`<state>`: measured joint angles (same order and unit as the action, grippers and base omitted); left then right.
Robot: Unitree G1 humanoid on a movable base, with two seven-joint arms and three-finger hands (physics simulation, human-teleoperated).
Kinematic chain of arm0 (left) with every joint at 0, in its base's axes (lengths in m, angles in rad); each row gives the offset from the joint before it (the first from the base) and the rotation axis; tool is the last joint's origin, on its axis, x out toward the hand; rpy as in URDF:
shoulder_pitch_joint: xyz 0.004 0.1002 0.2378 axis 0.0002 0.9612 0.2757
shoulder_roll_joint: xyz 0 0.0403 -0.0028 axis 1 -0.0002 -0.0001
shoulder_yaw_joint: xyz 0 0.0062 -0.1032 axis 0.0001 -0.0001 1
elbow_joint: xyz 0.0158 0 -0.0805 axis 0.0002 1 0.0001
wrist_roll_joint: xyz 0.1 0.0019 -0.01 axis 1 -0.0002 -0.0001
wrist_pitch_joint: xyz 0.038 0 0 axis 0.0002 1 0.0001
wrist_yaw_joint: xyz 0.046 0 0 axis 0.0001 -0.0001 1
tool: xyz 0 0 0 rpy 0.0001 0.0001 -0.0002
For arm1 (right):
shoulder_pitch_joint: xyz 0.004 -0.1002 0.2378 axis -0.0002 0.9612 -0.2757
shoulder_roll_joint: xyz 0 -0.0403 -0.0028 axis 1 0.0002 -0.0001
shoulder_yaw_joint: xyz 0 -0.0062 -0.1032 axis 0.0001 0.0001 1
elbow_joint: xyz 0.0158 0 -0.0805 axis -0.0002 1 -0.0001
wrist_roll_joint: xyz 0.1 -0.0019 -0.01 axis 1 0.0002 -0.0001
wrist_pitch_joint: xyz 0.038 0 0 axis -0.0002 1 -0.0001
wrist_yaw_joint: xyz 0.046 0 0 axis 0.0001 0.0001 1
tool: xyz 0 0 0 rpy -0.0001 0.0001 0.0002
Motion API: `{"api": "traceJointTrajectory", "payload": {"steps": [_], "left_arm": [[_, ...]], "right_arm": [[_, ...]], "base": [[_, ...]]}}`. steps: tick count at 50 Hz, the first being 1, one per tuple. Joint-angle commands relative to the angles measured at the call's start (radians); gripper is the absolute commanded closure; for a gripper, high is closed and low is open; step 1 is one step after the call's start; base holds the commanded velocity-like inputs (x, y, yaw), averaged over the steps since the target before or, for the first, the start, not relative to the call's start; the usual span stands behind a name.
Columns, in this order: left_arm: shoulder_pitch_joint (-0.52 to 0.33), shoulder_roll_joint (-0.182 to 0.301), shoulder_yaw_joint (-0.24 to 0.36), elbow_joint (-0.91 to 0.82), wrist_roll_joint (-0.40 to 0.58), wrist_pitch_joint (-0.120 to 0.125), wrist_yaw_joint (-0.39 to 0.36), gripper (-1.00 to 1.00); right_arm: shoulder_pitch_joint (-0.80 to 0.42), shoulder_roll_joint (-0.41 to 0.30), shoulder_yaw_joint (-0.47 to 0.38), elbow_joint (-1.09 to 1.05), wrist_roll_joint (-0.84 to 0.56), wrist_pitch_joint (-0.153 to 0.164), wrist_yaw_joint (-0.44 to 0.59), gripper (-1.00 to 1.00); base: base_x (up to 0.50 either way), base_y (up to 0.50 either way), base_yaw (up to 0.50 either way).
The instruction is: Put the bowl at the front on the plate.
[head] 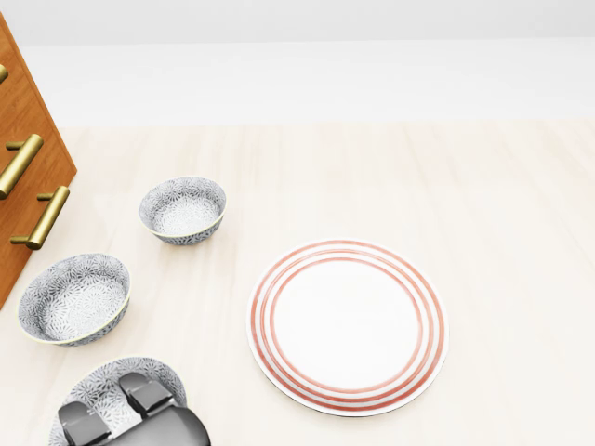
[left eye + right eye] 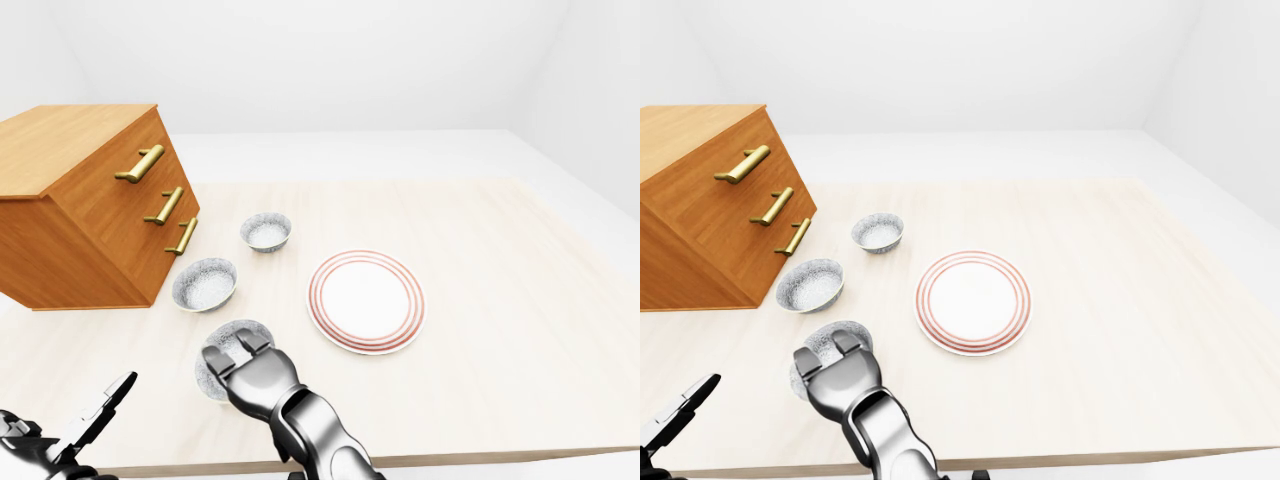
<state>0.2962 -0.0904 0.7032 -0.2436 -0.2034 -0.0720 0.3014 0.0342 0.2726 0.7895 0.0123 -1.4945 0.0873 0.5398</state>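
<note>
Right hand (image 2: 250, 372) over nearest bowl (image 1: 98, 390), left of red-ringed plate (image 1: 347, 324); fingers (image 1: 144, 392) inside it, grip unclear. Left hand (image 2: 85, 425) fingers spread, empty.

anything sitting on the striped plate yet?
No. In the head view the red-striped plate is bare; all three bowls sit on the table to its left.

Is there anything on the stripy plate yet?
No, it is empty. The plate shows only its bare white middle inside the red rings, and all three bowls sit on the table to its left.
</note>
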Motion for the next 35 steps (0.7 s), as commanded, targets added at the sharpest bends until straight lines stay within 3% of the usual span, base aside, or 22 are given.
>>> {"api": "traceJointTrajectory", "payload": {"steps": [1,11,19,26,35], "left_arm": [[-0.001,0.001,-0.001,0.003,-0.003,-0.001,-0.001,-1.0],[-0.001,0.001,-0.003,0.01,-0.003,-0.011,-0.001,-1.0],[0.002,0.0,0.0,-0.004,-0.006,0.001,-0.003,-1.0],[-0.003,0.001,-0.001,0.008,-0.004,-0.007,-0.004,-1.0],[0.002,-0.001,0.002,-0.005,-0.005,0.003,-0.006,-1.0]], "right_arm": [[0.004,0.001,-0.006,0.025,-0.025,0.0,0.027,-1.0],[0.026,-0.013,-0.009,0.025,-0.014,0.0,0.008,-1.0],[0.019,-0.011,-0.002,0.021,-0.024,0.0,0.03,-1.0],[0.0,-0.002,-0.016,0.041,-0.042,0.0,0.052,-1.0],[-0.028,0.029,-0.048,0.107,-0.073,0.0,0.063,-1.0]], "base": [[0.0,0.0,0.0],[0.0,0.0,0.0],[0.0,0.0,0.0],[0.0,0.0,0.0],[0.0,0.0,0.0]]}}
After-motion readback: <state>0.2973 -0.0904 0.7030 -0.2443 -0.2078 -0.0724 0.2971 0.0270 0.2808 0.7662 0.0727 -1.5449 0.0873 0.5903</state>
